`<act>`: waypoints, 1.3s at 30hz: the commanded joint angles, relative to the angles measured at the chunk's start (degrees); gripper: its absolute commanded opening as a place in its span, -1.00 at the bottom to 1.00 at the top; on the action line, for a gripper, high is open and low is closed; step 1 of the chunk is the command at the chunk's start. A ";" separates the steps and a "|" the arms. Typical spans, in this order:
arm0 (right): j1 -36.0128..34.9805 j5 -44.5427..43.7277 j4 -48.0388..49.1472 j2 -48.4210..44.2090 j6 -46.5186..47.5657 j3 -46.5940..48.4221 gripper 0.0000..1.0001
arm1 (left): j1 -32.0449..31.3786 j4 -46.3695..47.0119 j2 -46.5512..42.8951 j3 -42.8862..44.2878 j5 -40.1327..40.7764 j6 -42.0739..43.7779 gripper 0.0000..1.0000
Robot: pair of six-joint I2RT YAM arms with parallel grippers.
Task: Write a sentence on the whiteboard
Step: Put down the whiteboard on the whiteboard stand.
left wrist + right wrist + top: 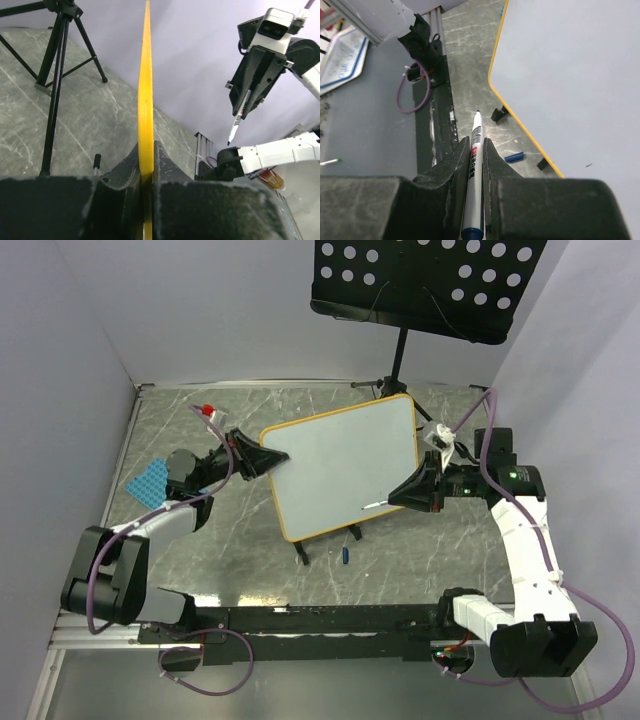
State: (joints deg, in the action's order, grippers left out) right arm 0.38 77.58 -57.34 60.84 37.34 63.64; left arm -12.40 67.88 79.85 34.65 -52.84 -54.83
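Step in hand: set-up for writing, no stroke laid yet.

Left gripper (146, 152) is clamped on one edge of the whiteboard (345, 465). The orange-yellow frame (145, 90) runs straight out from between its jaws, so the board is seen edge-on from this hand and tilted. I cannot tell whether its feet bear on the table (200, 550).

Right gripper (476, 145) is closed around a marker (474, 170). The barrel lies lengthwise between the fingers and the uncapped tip (478, 114) projects ahead of them. The board lies ahead and to the right of that tip. The tip is over the board near its lower edge, apart from the writing face.

The sentence: none visible. The face reads blank except for one small dark fleck (589, 165), ink or dirt unclear.

Next move (judgement): swing the tip right onto the face and start high on the board. Press lightly, since the board is gripped at one edge only and could pivot under the push.

Materials:
- Board face is smooth flat white with rounded corners and a thin, plastic-looking frame.
- Clip feet (500, 114) are small and black.
- Marker has a slim white barrel with a red label and a blue end.
- Blue cap (514, 157) lies on the grey marbled table, ahead of the right fingers.
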 commanded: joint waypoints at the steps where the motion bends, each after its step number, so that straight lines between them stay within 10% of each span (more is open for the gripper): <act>1: 1.81 2.48 -10.94 -1.24 9.85 4.30 -1.00 | -3.32 0.08 -7.95 1.47 12.75 4.19 -0.98; 11: 1.99 3.37 -3.22 -5.03 2.82 -1.93 -1.00 | -12.99 -7.40 -16.92 -7.66 21.46 10.43 -0.98; 39: 3.31 5.04 -3.48 -5.38 4.14 -4.22 -1.00 | -7.47 -2.85 -15.08 -15.84 26.39 21.87 -0.98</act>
State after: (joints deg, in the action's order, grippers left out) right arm 3.27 80.05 -61.52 55.22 38.98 59.66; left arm -23.79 53.49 63.99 18.55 -30.04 -39.11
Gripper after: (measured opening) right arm 0.176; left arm 0.082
